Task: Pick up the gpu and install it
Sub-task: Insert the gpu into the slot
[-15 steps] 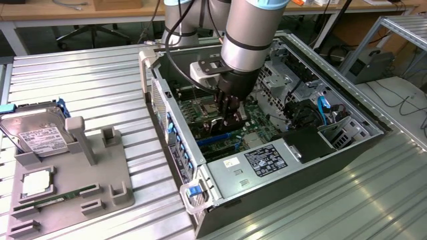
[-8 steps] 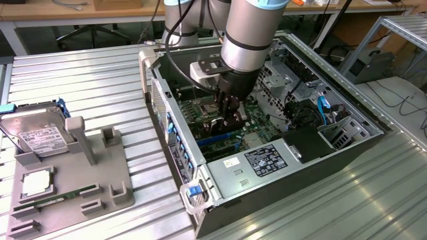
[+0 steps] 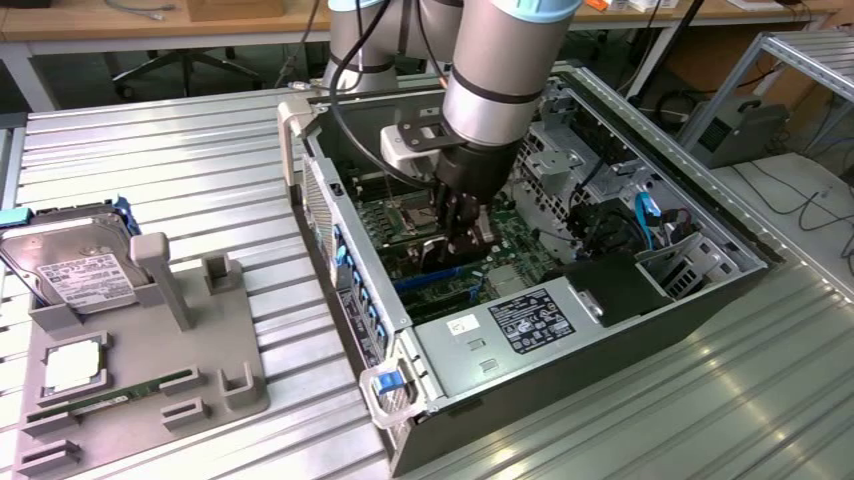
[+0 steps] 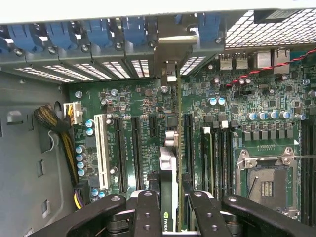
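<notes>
From where I stand, the arm reaches down into the open computer case [image 3: 641, 330], which lies on its side on the slatted metal bench [image 3: 174, 160]. In the exterior view the gripper [image 3: 461, 240] hides nearly all of the card it carries.

The wrist view shows more. The gpu [image 4: 168, 170] is seen edge-on, a thin card standing upright over the green motherboard [image 4: 138, 103]. It runs from between the fingers [image 4: 146, 212] to the case's rear wall, under a row of blue clips [image 4: 98, 32]. The two fingers are closed partway, one pressed against each face of the card, so it is firmly gripped. The card hides its own lower edge, so I can't tell whether it sits in a slot or just above one.

One white slot [image 4: 101, 148] lies well off to one side of the card, and one processor socket [image 4: 266, 185] to the other.

By the bench's edge on the exterior view's left sits one grey holder tray [image 3: 200, 380]. It carries one hard drive [image 3: 67, 265], partly cut off by the frame, one processor chip [image 3: 67, 368] and one green RAM stick [image 3: 114, 395]
</notes>
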Tool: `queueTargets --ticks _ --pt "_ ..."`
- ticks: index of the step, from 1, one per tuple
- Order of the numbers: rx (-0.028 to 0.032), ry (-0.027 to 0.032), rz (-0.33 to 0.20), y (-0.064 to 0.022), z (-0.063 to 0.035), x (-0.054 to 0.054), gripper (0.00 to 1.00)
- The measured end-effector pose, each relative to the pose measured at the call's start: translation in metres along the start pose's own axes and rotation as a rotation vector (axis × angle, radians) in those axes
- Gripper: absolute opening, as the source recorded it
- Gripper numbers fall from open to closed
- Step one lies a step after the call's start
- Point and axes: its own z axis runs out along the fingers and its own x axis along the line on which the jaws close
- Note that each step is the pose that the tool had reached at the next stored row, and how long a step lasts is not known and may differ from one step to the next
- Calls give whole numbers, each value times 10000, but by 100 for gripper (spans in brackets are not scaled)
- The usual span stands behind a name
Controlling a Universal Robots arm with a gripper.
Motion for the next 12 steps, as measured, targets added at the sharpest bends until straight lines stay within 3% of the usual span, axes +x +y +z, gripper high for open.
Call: queueTargets --ticks 12 --pt "1 -2 48 1 34 0 27"
